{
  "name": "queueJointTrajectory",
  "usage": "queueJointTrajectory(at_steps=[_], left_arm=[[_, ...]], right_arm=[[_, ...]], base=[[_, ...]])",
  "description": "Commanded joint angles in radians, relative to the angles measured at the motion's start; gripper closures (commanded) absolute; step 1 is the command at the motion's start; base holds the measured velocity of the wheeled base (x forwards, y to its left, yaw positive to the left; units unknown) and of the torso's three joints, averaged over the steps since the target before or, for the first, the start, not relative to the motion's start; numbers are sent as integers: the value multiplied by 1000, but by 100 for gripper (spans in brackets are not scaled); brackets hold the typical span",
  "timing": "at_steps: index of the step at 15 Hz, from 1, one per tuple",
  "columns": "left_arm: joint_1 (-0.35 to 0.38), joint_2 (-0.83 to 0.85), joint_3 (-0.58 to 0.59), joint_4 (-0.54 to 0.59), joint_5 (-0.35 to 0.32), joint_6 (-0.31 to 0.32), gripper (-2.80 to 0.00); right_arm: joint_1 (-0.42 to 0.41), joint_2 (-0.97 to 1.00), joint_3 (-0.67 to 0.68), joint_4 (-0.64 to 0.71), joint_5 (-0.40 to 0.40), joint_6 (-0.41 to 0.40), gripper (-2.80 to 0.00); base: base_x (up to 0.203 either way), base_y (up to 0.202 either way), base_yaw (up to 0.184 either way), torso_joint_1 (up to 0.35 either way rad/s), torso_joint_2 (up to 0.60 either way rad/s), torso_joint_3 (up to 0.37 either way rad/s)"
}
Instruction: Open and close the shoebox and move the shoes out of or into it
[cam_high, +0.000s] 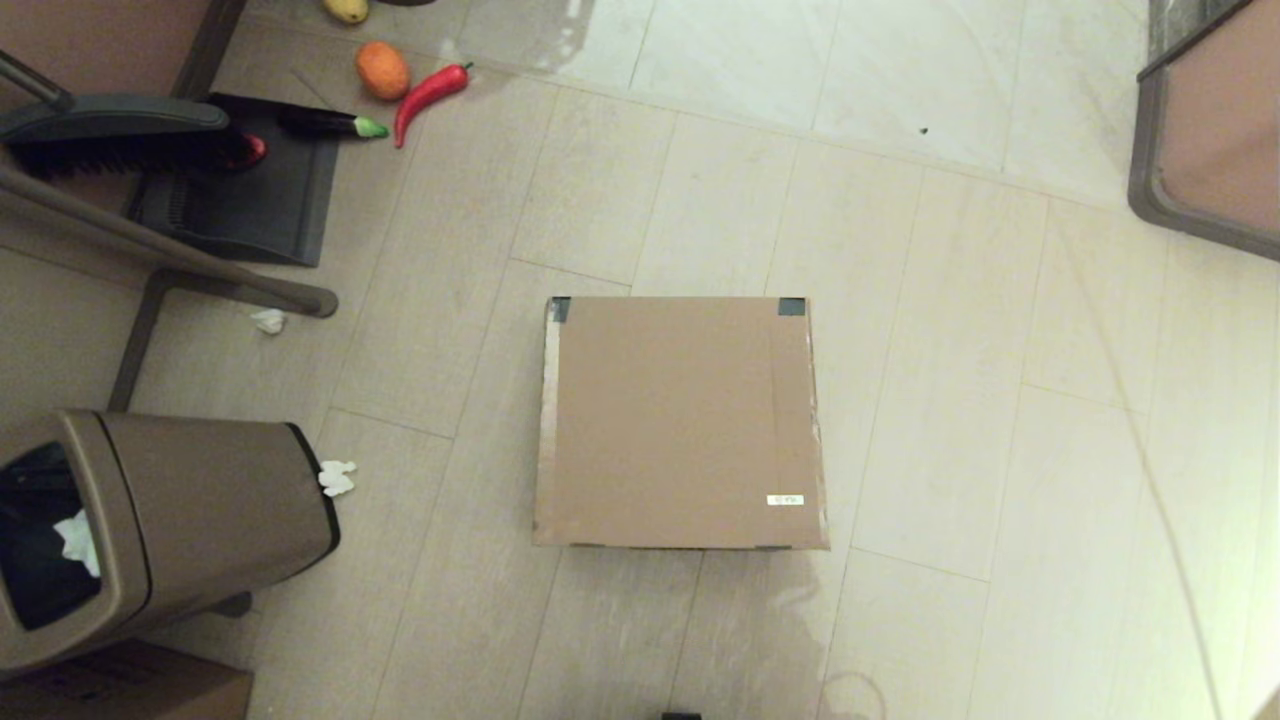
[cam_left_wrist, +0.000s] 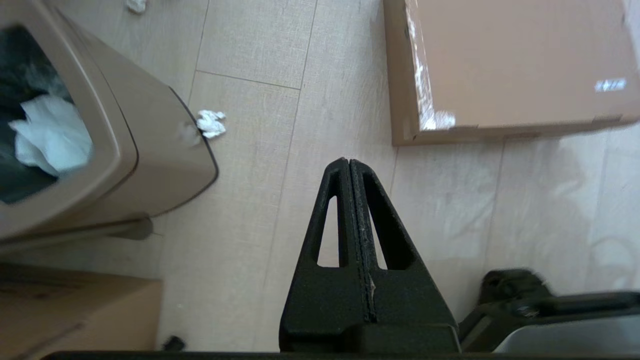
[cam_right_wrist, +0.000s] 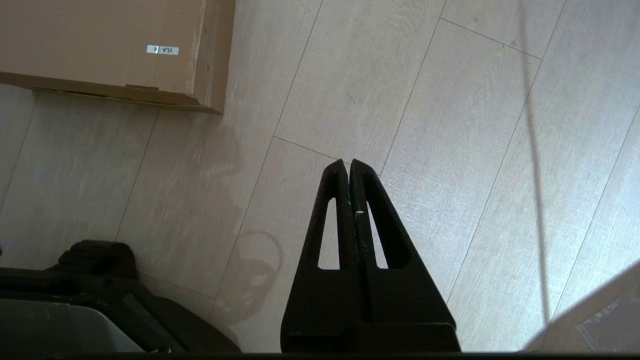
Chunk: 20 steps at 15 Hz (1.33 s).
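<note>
The shoebox (cam_high: 680, 420) is a flat brown cardboard box lying closed on the floor in the middle of the head view, with black tape at its two far corners and a small white label (cam_high: 785, 499) near its front right. Its near left corner shows in the left wrist view (cam_left_wrist: 500, 65), its near right corner in the right wrist view (cam_right_wrist: 100, 45). The shoes are out of view. My left gripper (cam_left_wrist: 348, 161) is shut and empty, hanging above bare floor short of the box. My right gripper (cam_right_wrist: 347, 162) is shut and empty too, over floor to the box's right.
A brown trash bin (cam_high: 170, 520) with a black rim stands at the left, crumpled tissues (cam_high: 336, 478) beside it. Further back left are a dustpan (cam_high: 240, 190) with brush, an orange (cam_high: 382, 70), a red chili (cam_high: 430, 95) and an eggplant (cam_high: 330, 124). Furniture (cam_high: 1210, 140) stands at the back right.
</note>
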Motion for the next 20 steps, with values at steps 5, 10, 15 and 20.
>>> queueJointTrajectory(at_steps=[5,10,15,20], left_arm=[[0,1,38,-2,2,-25,0],[0,1,38,-2,2,-28,0],[0,1,38,-2,2,-28,0],[0,1,40,-58,2,-28,0]], right_arm=[[0,3,1,4,7,-12,0],[0,3,1,1,10,-38,0],[0,3,1,1,10,-35,0],[0,3,1,3,10,-37,0]], base=[[0,0,0,0,0,0],[0,0,0,0,0,0],[0,0,0,0,0,0],[0,0,0,0,0,0]])
